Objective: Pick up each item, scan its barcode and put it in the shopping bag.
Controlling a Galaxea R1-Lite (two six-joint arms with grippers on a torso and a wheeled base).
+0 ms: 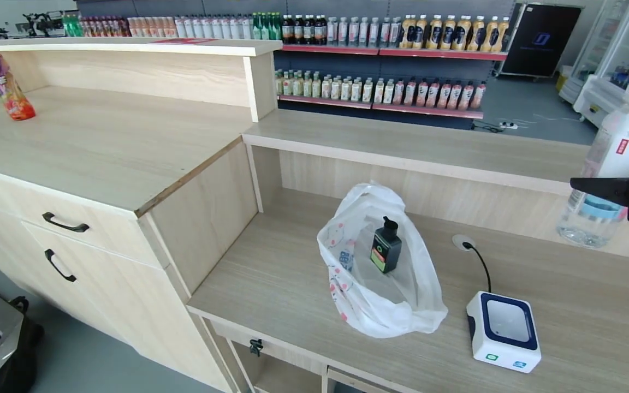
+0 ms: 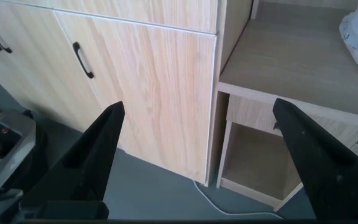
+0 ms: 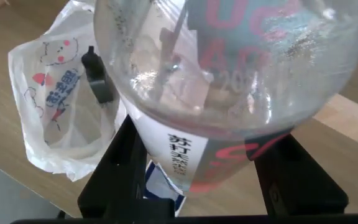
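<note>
A clear plastic bottle (image 1: 623, 153) with a white label is held in the air at the far right, above the lower counter, with my right gripper (image 1: 601, 191) shut on its lower part. In the right wrist view the bottle (image 3: 229, 81) sits between the black fingers (image 3: 120, 168). The white shopping bag (image 1: 380, 267) lies open on the lower counter with a dark bottle (image 1: 386, 246) inside. The white and blue barcode scanner (image 1: 503, 330) sits to the right of the bag. My left gripper (image 2: 197, 155) is held open and well up, in front of the cabinet doors.
An orange drink bottle (image 1: 6, 82) stands on the raised counter (image 1: 101, 142) at the far left. A cable (image 1: 481, 262) runs from the scanner to a hole in the lower counter (image 1: 271, 278). Store shelves (image 1: 380, 52) of drinks stand behind.
</note>
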